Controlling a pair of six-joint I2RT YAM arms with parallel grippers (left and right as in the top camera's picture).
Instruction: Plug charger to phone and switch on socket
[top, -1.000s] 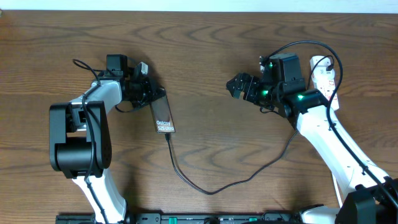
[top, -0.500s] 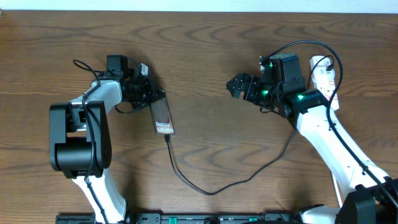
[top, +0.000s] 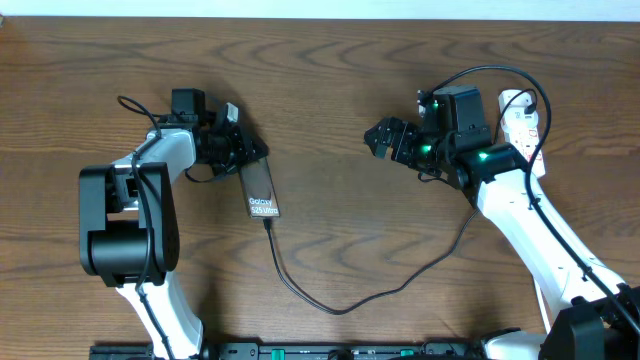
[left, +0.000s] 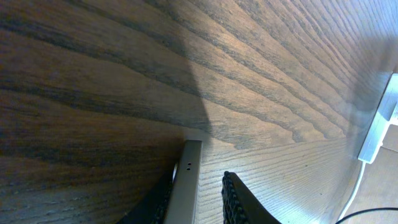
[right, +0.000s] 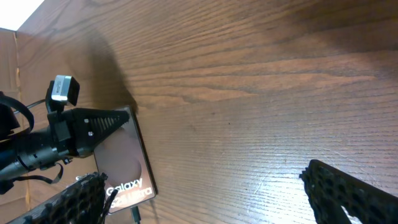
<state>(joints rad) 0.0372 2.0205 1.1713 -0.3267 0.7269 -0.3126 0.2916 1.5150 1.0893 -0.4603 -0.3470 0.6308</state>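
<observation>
Two arms work at a wooden table (top: 330, 80). Left gripper (top: 235, 148), left of centre, straddles the upper end of the phone (top: 262, 192) with jaws narrowly parted. The wrist view shows one finger (left: 235, 198) standing clear of the phone's edge. Phone lies flat, screen up, its lower end meeting the charger (top: 340, 308), whose cable loops across the lower middle toward the right arm. Right gripper (top: 383, 138) hovers right of centre, jaws wide, holding nothing. Socket (top: 520, 118) lies at upper right, beside the right arm.
</observation>
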